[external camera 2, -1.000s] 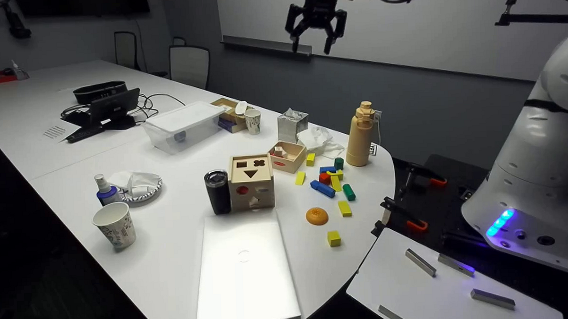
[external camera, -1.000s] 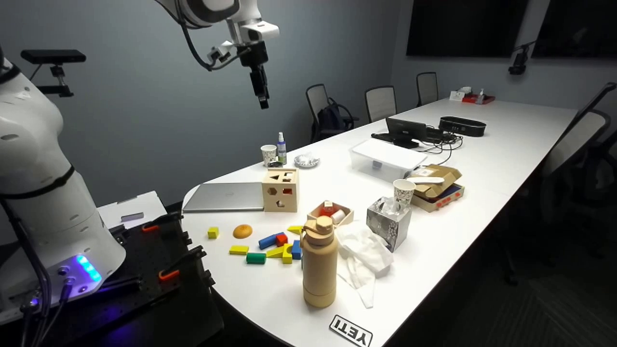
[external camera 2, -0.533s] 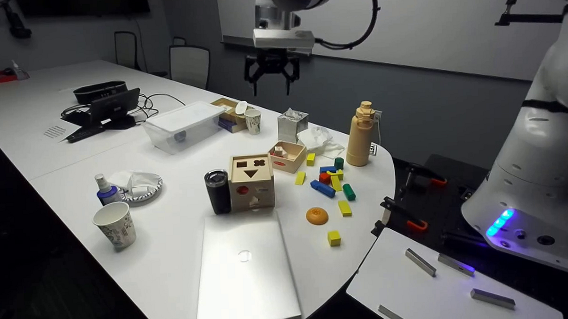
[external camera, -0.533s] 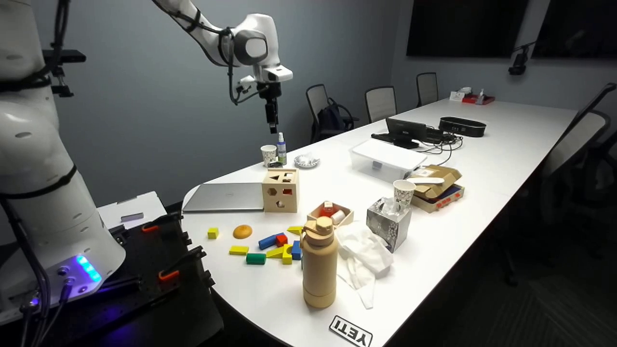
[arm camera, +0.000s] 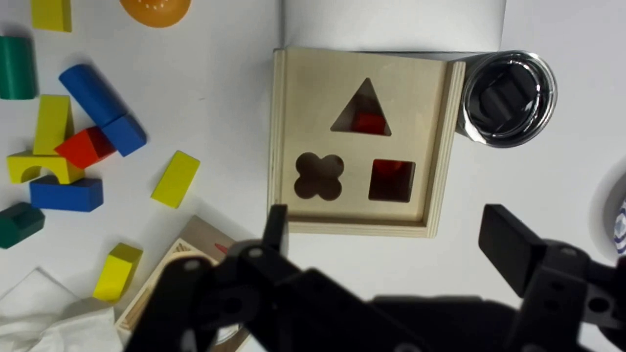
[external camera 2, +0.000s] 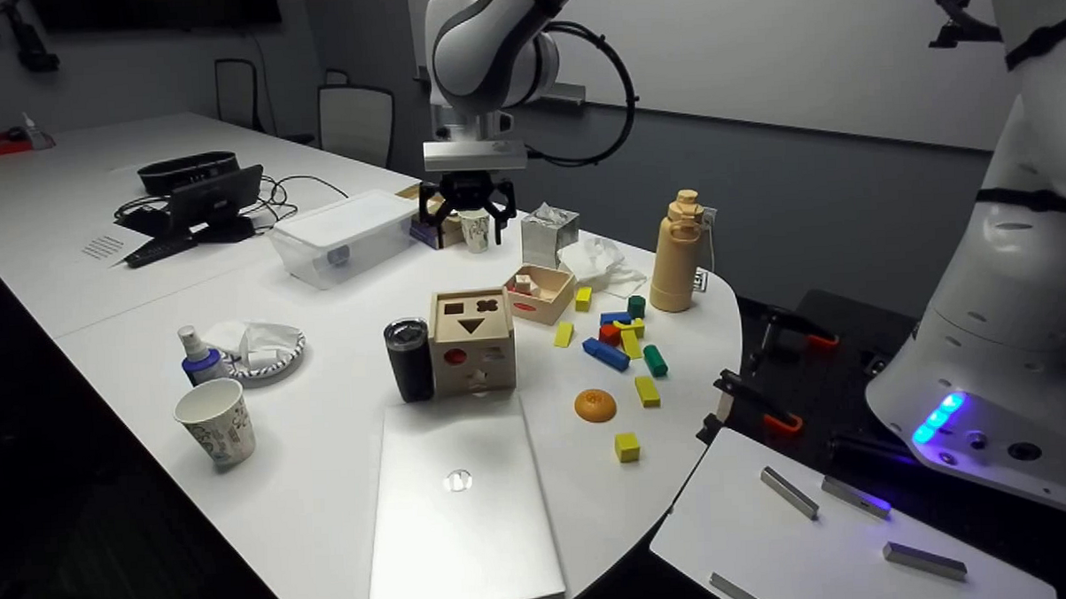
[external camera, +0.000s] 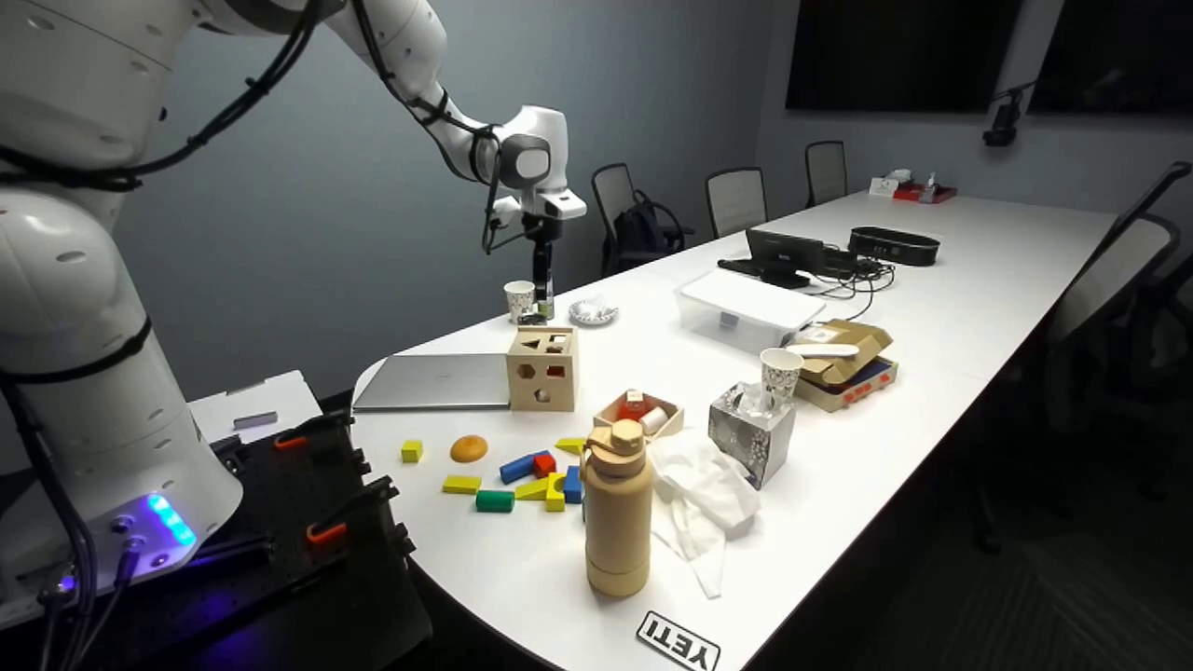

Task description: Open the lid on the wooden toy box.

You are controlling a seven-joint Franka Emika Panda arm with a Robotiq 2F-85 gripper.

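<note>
The wooden toy box stands upright on the table in both exterior views (external camera: 561,393) (external camera 2: 502,373). In the wrist view it (arm camera: 442,161) lies below and ahead of the fingers. Its lid (arm camera: 313,98), a flat panel with triangle, clover and square holes, sits flat in the top, with raised rims on three sides. The lid also shows in an exterior view (external camera 2: 498,325). Red pieces show through its holes. My gripper (arm camera: 384,215) is open and empty, pointing down above the table. In an exterior view the gripper (external camera 2: 466,235) hangs higher than the box, apart from it.
A dark tumbler (external camera 2: 411,361) stands close beside the box. A closed laptop (external camera 2: 466,541) lies against another side. A small wooden tray (external camera 2: 534,315), several coloured blocks (external camera 2: 606,355), a tan bottle (external camera 2: 673,259) and a tissue box (external camera 2: 549,241) stand nearby.
The arm has come down and across toward the box, from high up to lower down but still well above the table. The gripper stays open. The box and lid have not moved.
</note>
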